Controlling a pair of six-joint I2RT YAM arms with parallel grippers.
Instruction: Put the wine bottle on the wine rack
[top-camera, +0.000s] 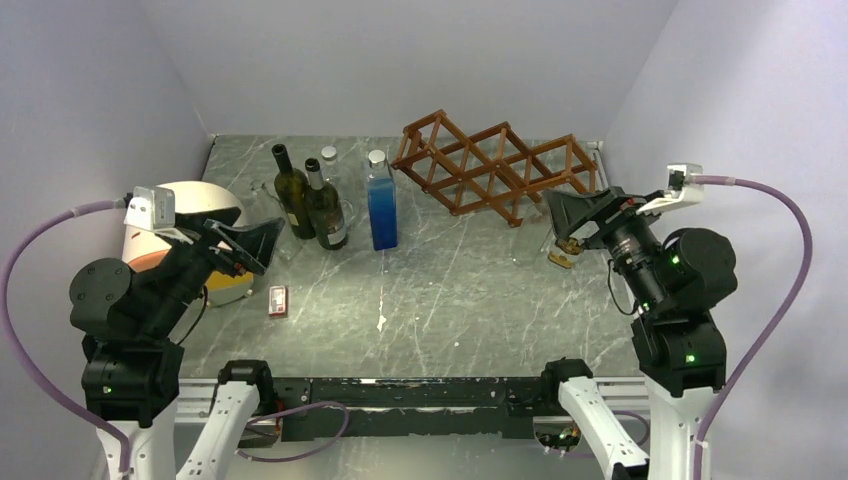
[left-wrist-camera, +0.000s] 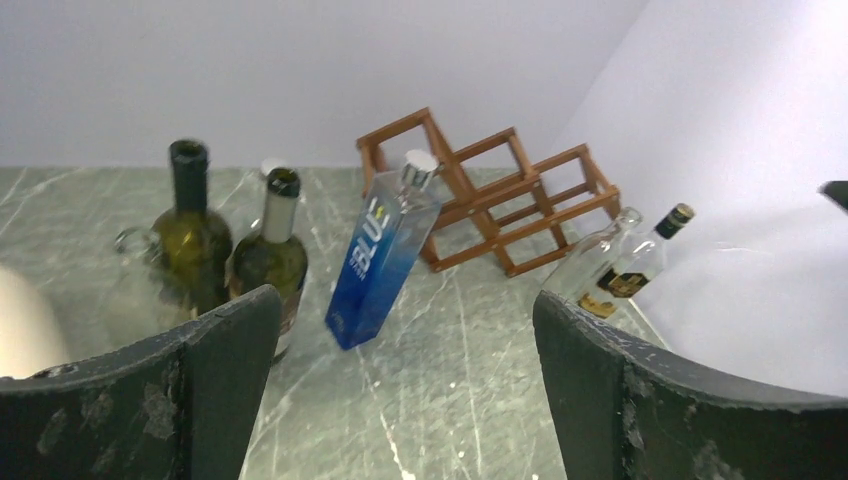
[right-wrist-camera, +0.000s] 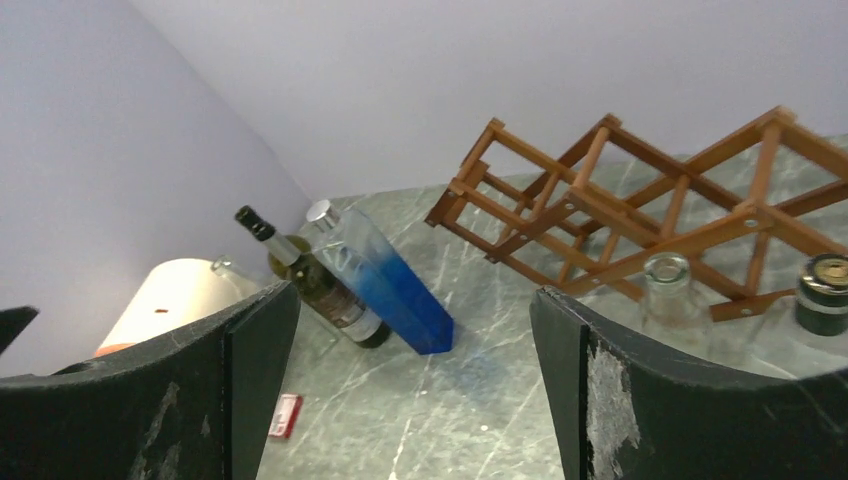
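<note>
My left gripper (top-camera: 252, 245) and right gripper (top-camera: 572, 213) both hang wide open, empty. The nearer dark wine bottle (top-camera: 327, 207) stands upright well left of the wine rack (top-camera: 495, 165), beside the blue bottle (top-camera: 380, 200). I'd call this the approach; next, the left gripper must straddle its body

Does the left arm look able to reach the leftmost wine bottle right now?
Probably yes: the left gripper is open, just beside the leftmost wine bottle, but a clear glass bottle stands between them. The second bottle crowds its right side.
</note>
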